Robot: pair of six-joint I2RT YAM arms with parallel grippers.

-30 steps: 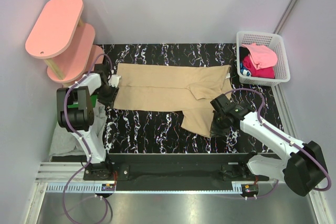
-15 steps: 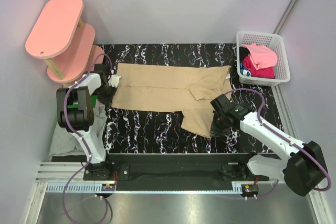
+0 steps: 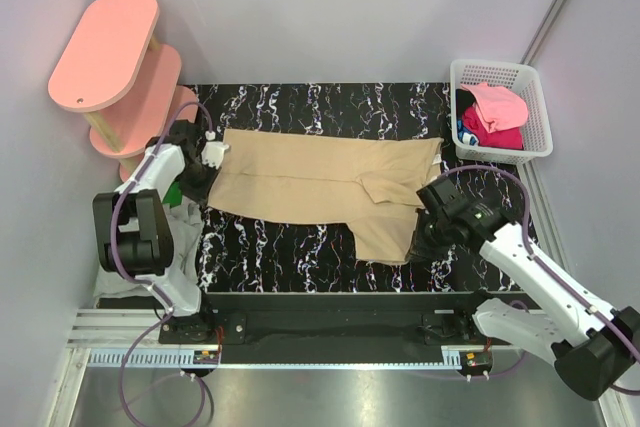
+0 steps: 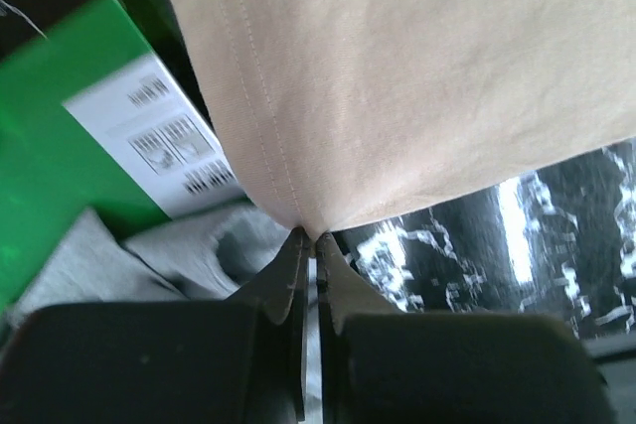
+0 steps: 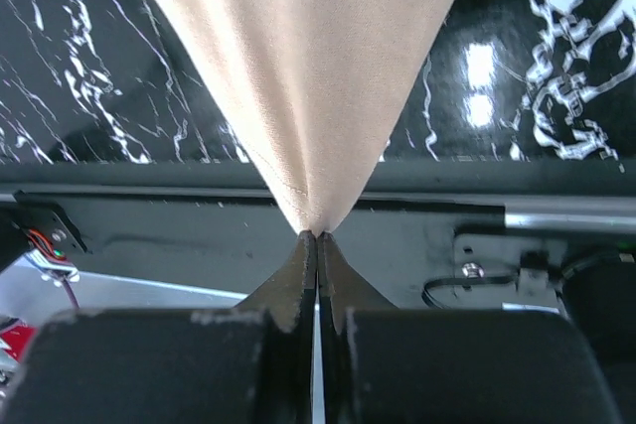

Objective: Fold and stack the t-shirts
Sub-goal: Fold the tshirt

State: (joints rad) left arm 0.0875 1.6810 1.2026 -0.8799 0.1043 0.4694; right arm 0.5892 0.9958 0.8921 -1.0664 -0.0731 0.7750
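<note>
A tan t-shirt (image 3: pixel 310 182) lies stretched across the black marbled table (image 3: pixel 280 247). My left gripper (image 3: pixel 203 197) is shut on its near left corner. In the left wrist view the tan hem (image 4: pixel 298 186) runs straight into the closed tips of that gripper (image 4: pixel 310 237). My right gripper (image 3: pixel 418 247) is shut on the corner of the flap hanging toward the front. The cloth (image 5: pixel 308 67) fans up from the pinched tips of the right gripper (image 5: pixel 317 237). Pink and magenta t-shirts (image 3: pixel 495 112) sit in the basket. A grey t-shirt (image 4: pixel 189 245) lies under the left gripper.
A white basket (image 3: pixel 541 117) stands at the back right. Pink oval shelves (image 3: pixel 110 57) stand at the back left, close to my left arm. A green item with a barcode label (image 4: pixel 70 136) lies beside the grey cloth (image 3: pixel 120 267) off the table's left edge.
My left gripper has shut on the shirt's left corner and drawn back left. The right arm moved up with the flap, and the shirt is pulled tauter.
</note>
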